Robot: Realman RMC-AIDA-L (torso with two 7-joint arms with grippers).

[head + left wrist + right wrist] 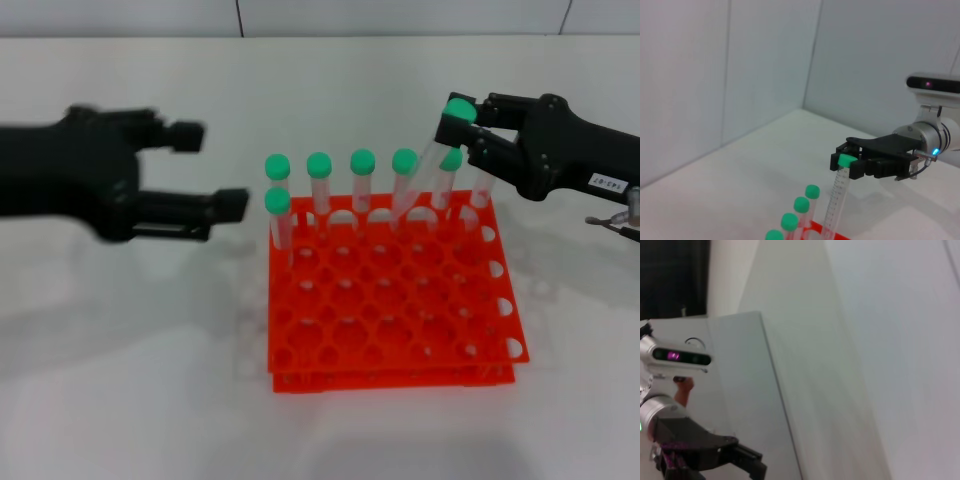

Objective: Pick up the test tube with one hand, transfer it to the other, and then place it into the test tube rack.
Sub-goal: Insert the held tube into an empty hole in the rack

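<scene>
My right gripper (462,118), black with a white label on its arm, is shut on the test tube (425,165) just below its green cap. The clear tube tilts, with its lower end at the back row of the orange-red rack (390,310); I cannot tell whether the tip is in a hole. The left wrist view shows the same grip (846,162) and the tube (836,200) slanting down to the rack's edge (837,236). My left gripper (215,170) is open and empty, left of the rack and apart from it. It also shows in the right wrist view (747,462).
Several other green-capped tubes (319,180) stand upright in the rack's back row and left column, close to the held tube. They also show in the left wrist view (801,205). The white table (130,380) lies all around the rack.
</scene>
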